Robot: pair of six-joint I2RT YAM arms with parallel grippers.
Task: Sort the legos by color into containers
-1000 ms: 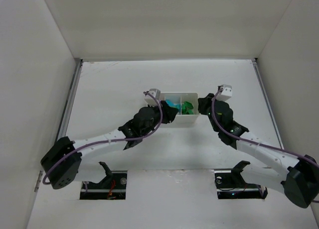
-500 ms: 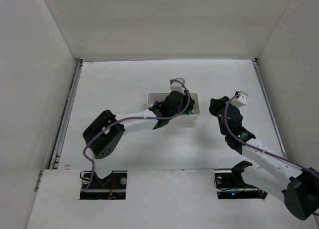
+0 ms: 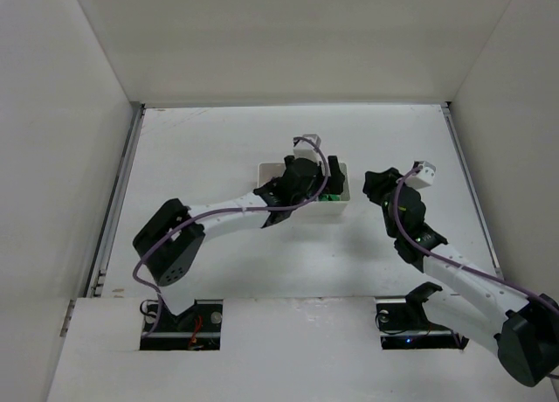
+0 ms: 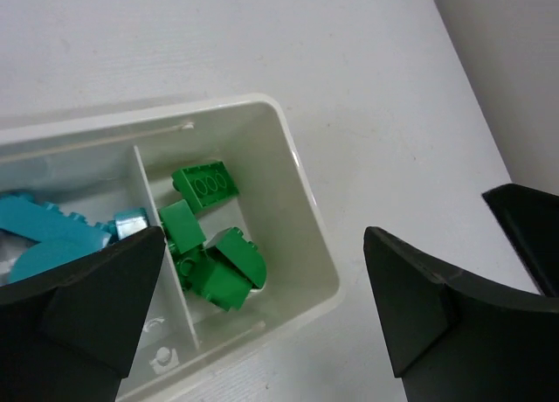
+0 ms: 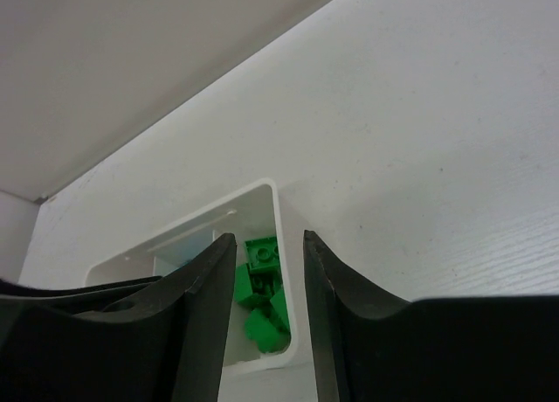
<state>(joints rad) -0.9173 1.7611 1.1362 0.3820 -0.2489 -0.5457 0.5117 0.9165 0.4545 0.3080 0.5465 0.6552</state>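
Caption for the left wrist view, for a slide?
Open left gripper over white tray: green bricks in end compartment, cyan bricks in the next.

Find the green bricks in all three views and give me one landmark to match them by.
Top external: the green bricks lie in the right-end compartment of the white tray, near the picture's centre.
Left wrist: the green bricks are left of centre, in the tray's end compartment.
Right wrist: the green bricks are low centre, seen through the right pincer.
Shared landmark: the tray's rounded end wall beside the green bricks.
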